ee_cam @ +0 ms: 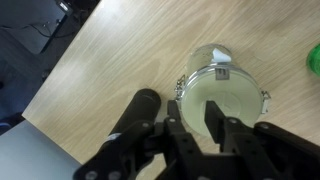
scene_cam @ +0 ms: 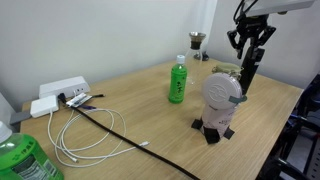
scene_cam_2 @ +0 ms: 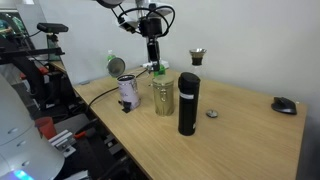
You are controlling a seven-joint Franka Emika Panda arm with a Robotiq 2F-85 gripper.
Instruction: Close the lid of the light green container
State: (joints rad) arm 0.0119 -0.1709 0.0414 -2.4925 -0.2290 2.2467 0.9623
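The light green container [ee_cam: 222,100] is a pale yellow-green jar with a metal clasp. In the wrist view it lies right under my fingers. Its pale green lid [ee_cam: 213,55] is shut on top. The container also shows in both exterior views [scene_cam_2: 163,97] [scene_cam: 227,70]; in one it is partly hidden behind a pale pink can. My gripper [ee_cam: 193,108] hangs just above the container's lid [scene_cam: 244,86] [scene_cam_2: 152,62]. The fingers are part open and hold nothing.
A slim green bottle with a white cap [scene_cam: 178,80] and a pale pink can on a black stand [scene_cam: 220,98] [scene_cam_2: 128,92] stand near the container. A black tumbler [scene_cam_2: 187,103] stands beside it. A power strip with cables [scene_cam: 60,92] and a big translucent green bottle [scene_cam: 25,160] are further off.
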